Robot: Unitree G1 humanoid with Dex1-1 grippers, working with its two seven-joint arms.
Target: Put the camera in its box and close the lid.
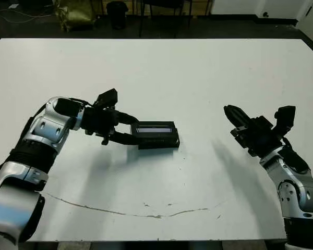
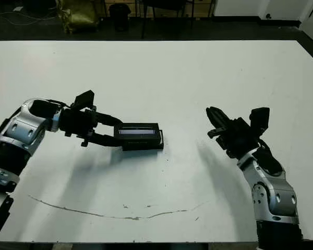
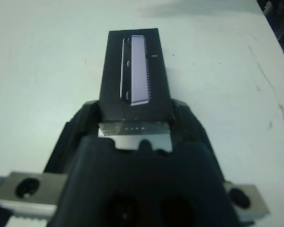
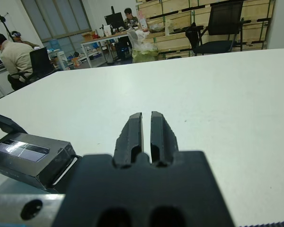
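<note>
Left gripper [image 1: 129,129] clamped on near end of lid [image 1: 156,128], fingers either side. Lid not yet closed on box [image 1: 159,142], right end still sticking out, mid-table [image 1: 161,73]; camera hidden from sight. Right gripper [image 1: 230,111] clenched, empty, raised well apart to the right.

Table [image 1: 161,67] bare all round the lid [image 1: 155,129]-covered box [image 1: 157,141]. Left gripper [image 1: 133,128] blocks the box's left end, fingers on both sides of it. Far, near and right sides open. Wide free gap to the right gripper [image 1: 232,114], well apart, fingers together.
</note>
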